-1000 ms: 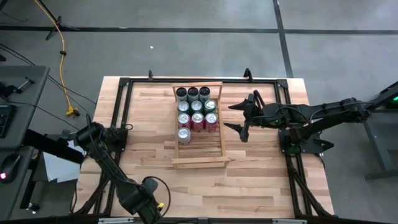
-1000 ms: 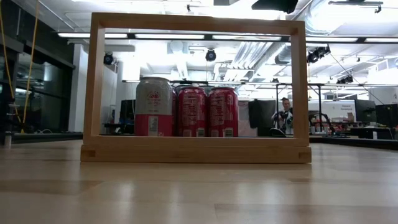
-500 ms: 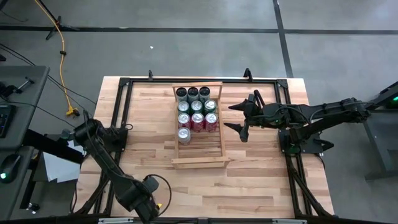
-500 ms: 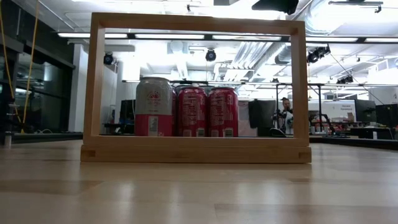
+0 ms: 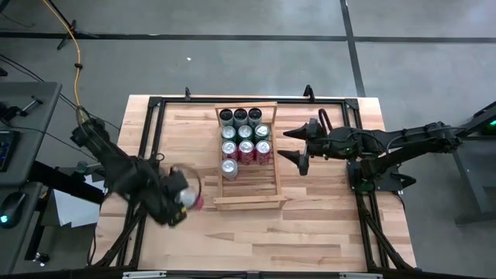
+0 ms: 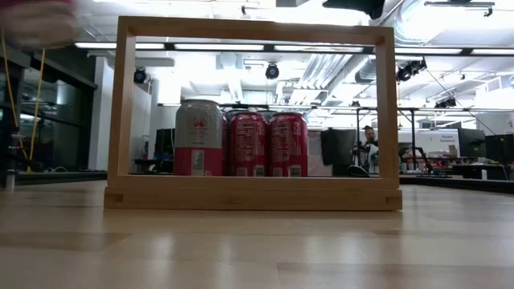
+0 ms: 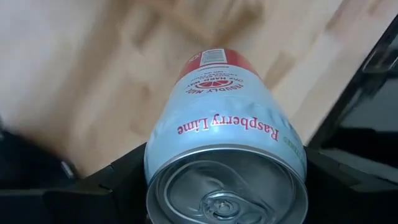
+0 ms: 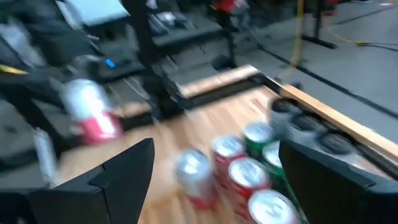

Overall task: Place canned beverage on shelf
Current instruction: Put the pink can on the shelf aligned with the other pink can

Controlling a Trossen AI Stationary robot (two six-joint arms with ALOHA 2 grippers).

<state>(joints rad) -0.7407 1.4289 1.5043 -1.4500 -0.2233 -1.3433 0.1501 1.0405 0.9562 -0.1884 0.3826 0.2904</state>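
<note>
Transport in progress: left gripper (image 5: 177,203) clamps the can (image 7: 227,155); keep it upright into the shelf (image 5: 275,177) slot ahead, while right gripper (image 5: 291,146) waits open.

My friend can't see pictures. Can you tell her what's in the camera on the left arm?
A Raspberry Lime can fills the left wrist view, silver top nearest, held in the left gripper. Blurred wooden tabletop lies behind it.

White-and-red Raspberry Lime can (image 7: 227,149) clamped between left gripper (image 5: 180,198) fingers, above table left of shelf (image 5: 275,167), light-wood slatted shelf holding ten upright cans (image 5: 245,132) at far end
</note>
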